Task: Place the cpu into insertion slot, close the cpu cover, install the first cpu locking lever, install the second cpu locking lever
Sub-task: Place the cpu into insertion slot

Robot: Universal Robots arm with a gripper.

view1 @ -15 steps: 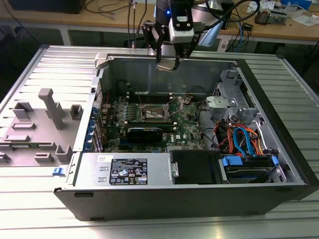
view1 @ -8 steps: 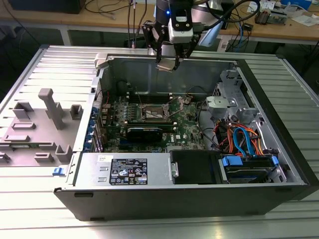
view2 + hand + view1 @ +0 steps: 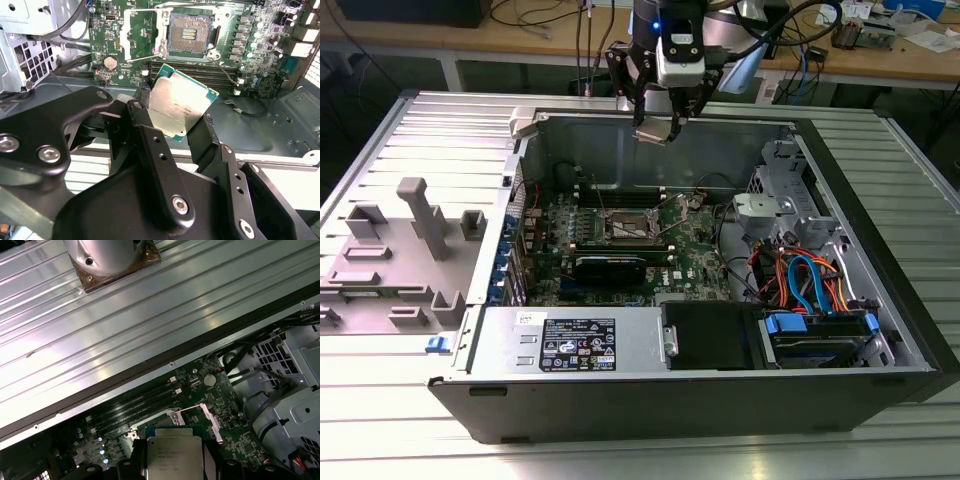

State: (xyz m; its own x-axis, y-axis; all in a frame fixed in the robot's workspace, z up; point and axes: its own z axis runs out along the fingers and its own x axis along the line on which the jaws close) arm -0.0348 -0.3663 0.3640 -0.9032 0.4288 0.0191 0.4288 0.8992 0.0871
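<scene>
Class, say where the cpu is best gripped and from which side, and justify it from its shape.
By two opposite thin edges, coming from above its flat face. The cpu is a thin flat square; the gripper pinches it that way, its silver top left bare.

Black tool [image 3: 176,107], silver screws

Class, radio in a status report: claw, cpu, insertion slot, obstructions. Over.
Claw shut on cpu, held above the open case. Insertion slot empty, pins exposed, cpu not seated. Nothing seen lying over the slot.
</scene>
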